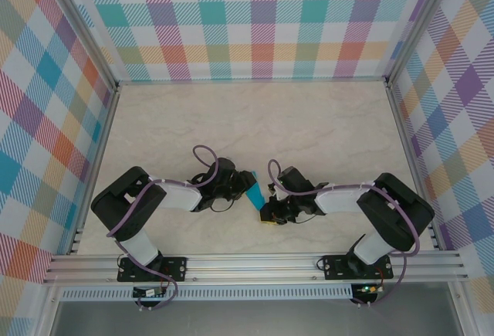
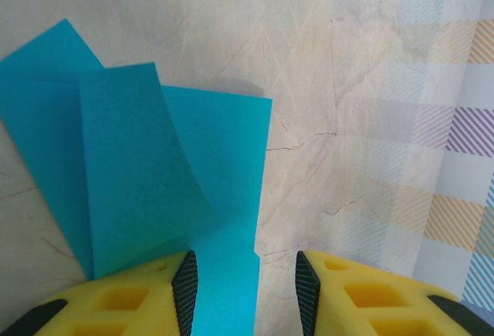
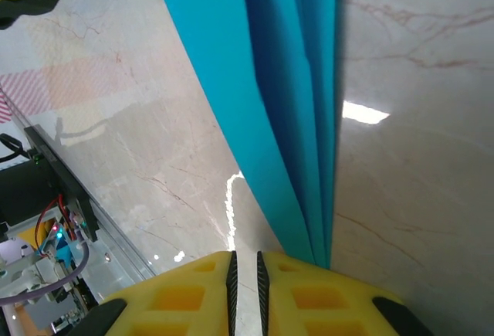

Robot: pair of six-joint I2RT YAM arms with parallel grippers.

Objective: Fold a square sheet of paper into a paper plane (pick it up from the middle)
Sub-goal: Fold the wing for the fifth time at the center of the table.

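Note:
The teal-blue sheet of paper (image 1: 253, 190) lies on the marble table between my two grippers, folded into layers. In the left wrist view one flap of the sheet (image 2: 147, 174) curls up off the layer below. My left gripper (image 2: 245, 293) is open, low over the sheet's near strip, which lies between the fingers without being pinched. In the right wrist view the sheet (image 3: 270, 81) shows several long overlapping layers running under the right finger (image 3: 324, 297). My right gripper (image 3: 245, 278) is slightly open with nothing in its narrow slit, just left of the paper.
Plaid walls (image 1: 262, 19) close the table on three sides. An aluminium rail (image 1: 255, 263) runs along the near edge by the arm bases. A circuit board with wires (image 3: 54, 235) sits beyond that edge. Bare marble (image 1: 255, 120) stretches behind the grippers.

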